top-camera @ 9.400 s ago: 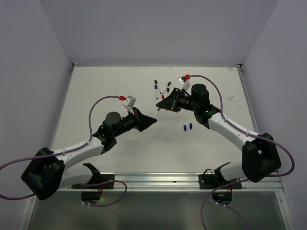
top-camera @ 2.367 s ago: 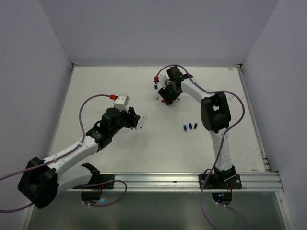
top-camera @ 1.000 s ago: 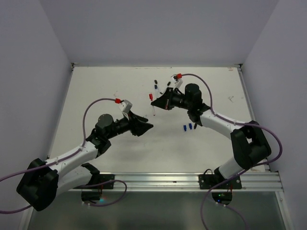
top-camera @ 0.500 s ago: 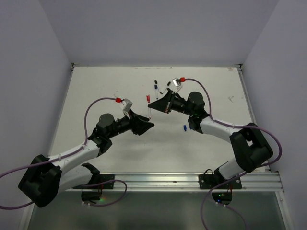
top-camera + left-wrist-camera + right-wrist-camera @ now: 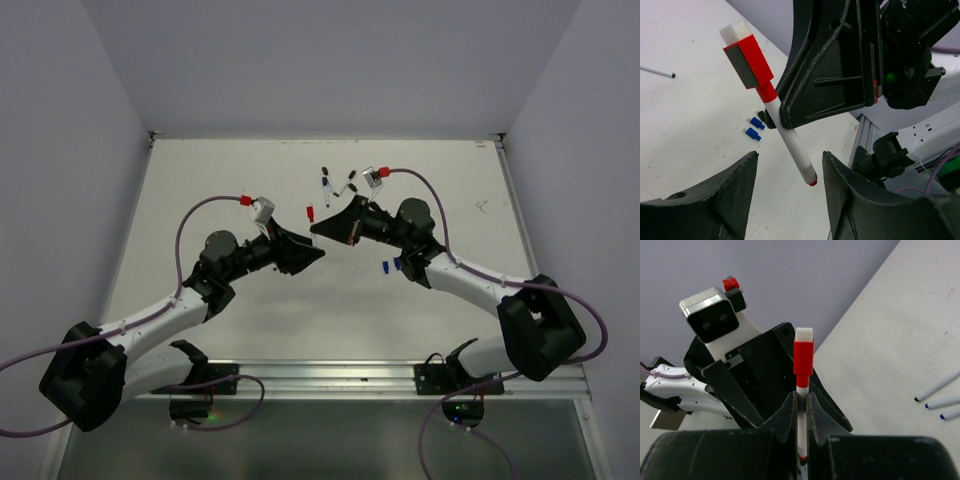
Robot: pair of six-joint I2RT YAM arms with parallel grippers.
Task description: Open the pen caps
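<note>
**Right gripper (image 5: 318,229) pinched a red-capped marker (image 5: 791,142); left gripper (image 5: 310,251) gaped wide**

From above, the two arms met tip to tip over the middle of the white table (image 5: 200,190). At that size the marker was little more than its red cap (image 5: 309,213) standing clear of the right gripper.

The wrist views filled in the rest. The right wrist camera showed its two fingers (image 5: 786,415) drawn narrow on the white barrel. The cap was on the marker and pointed up and away, toward the left arm's camera block. The left wrist camera showed a white eraser block (image 5: 735,31) topping the cap. The marker's lower, red-ringed end hung between the left fingers (image 5: 730,195), which were spread far apart and touched neither side of it.

By count:
- One capped marker, held off the table.
- Three uncapped pens (image 5: 939,385) lying close together at the edge of the right wrist view.
- One thin pen (image 5: 657,71) in the left wrist view, which I could not match to any of those three.
- Two blue caps (image 5: 757,122) lying side by side on the table in the left wrist view. From above, the right arm partly covered them.
- A small dark piece (image 5: 761,114) just beside the blue caps, possibly a black cap. It was too small to be sure.
</note>
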